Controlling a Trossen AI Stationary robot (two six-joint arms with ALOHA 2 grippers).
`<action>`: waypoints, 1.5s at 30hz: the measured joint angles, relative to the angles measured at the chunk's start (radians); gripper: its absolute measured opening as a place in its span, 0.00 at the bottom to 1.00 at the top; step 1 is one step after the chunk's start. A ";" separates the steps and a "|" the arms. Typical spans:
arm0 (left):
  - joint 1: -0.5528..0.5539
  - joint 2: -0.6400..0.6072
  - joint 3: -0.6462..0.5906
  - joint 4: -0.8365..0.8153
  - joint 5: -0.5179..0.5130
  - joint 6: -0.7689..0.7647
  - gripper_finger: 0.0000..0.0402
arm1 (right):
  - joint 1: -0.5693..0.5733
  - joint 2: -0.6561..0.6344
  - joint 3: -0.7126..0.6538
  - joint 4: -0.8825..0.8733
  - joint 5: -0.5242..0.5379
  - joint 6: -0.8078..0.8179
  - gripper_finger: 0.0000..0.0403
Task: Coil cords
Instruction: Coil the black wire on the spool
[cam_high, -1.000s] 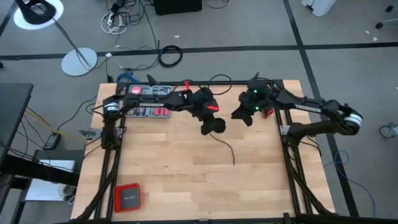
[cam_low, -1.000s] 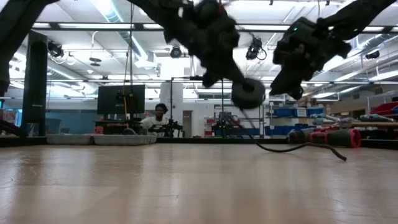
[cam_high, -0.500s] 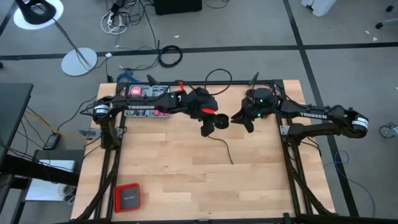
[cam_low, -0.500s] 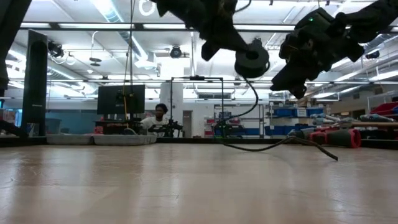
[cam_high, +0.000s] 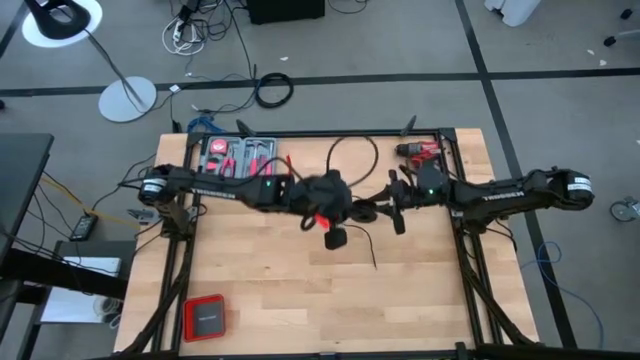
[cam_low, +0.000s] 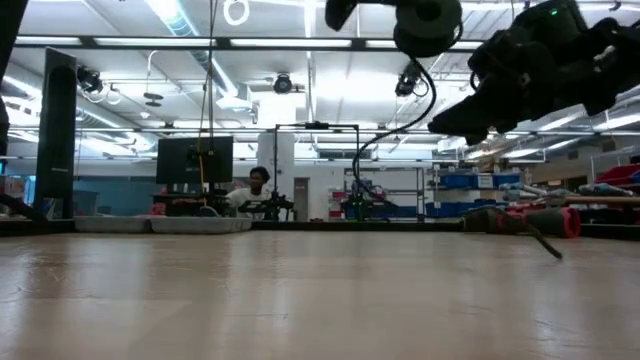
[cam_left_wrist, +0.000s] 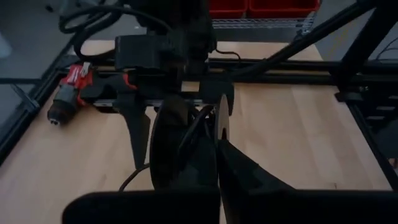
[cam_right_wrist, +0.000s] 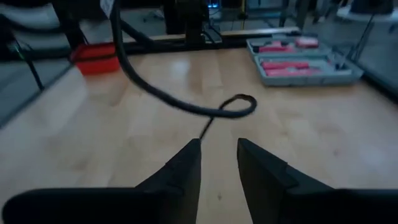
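lying loose: one drill (cam_high: 420, 151), one tool tray (cam_high: 240, 156)

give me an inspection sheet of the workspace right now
surface: pale wooden table top, mostly bare
job's things: thin black flexible cord, one part lifted by the left tool, looping up, loose end trailing on the wood
clutter: red cordless drill at the far right edge; grey tray of red-handled tools far left; flat red case at the near left corner
grippers: left tool shut on the cord mid-table; right tool open, close beside it
cables: loose cables on the floor beyond the table
surroundings: seated person, shelving behind
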 joint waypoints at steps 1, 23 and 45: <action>-0.017 0.000 0.000 0.001 -0.025 -0.001 0.00 | 0.029 -0.005 -0.006 0.002 0.034 -0.028 0.25; -0.230 0.000 0.000 0.278 -0.493 -0.142 0.00 | 0.487 -0.064 -0.001 0.157 0.654 -0.452 0.22; -0.225 0.000 0.000 0.288 -0.494 -0.162 0.00 | 0.462 -0.003 0.083 0.166 0.683 -0.495 0.34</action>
